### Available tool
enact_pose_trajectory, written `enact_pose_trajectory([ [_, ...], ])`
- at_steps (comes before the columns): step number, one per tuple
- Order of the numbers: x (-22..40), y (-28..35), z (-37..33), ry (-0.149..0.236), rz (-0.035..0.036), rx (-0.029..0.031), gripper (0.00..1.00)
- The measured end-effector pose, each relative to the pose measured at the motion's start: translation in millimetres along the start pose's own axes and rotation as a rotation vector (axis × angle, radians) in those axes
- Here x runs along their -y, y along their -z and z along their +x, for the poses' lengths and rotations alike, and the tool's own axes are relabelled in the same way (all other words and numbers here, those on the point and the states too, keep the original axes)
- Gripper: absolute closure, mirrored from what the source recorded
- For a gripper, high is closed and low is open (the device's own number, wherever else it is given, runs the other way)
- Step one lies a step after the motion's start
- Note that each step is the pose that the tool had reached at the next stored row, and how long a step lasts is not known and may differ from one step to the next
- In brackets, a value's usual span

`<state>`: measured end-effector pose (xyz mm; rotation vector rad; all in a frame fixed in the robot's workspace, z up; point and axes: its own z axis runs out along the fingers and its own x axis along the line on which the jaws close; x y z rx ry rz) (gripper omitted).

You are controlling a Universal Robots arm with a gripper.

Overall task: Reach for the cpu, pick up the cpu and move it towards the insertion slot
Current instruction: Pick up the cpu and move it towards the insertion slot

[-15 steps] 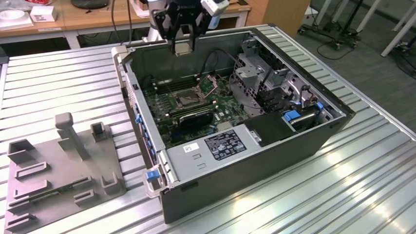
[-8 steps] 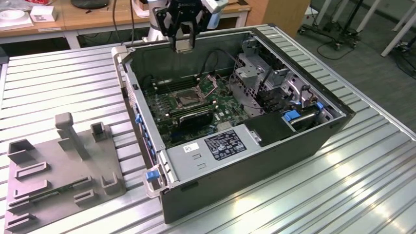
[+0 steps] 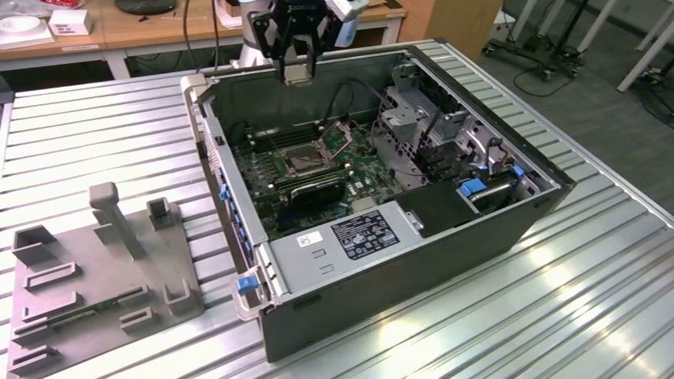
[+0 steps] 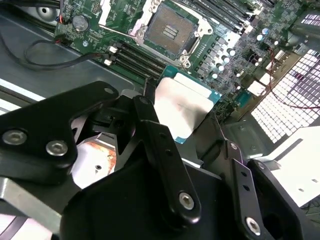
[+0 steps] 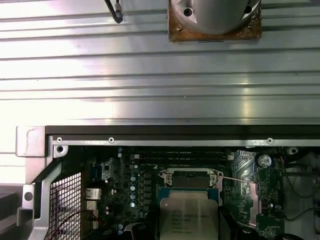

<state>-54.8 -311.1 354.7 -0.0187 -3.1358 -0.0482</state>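
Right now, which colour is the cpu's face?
Silvery-beige with a teal-green rim on the cpu, best in the second wrist view.

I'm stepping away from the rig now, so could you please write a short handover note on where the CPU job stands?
Claw: shut on the cpu, above the open computer case near its far wall.
Slot: on the motherboard, open and bare, below the cpu and apart from it.
Done: cpu picked up and carried over the case.
Left: bringing the cpu the rest of the way to the slot.
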Motion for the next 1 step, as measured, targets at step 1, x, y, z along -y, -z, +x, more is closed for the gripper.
enact_pose_trajectory([
  [1,0.0,0.0,0.0,0.0,-0.0001,0.0,0.46],
])
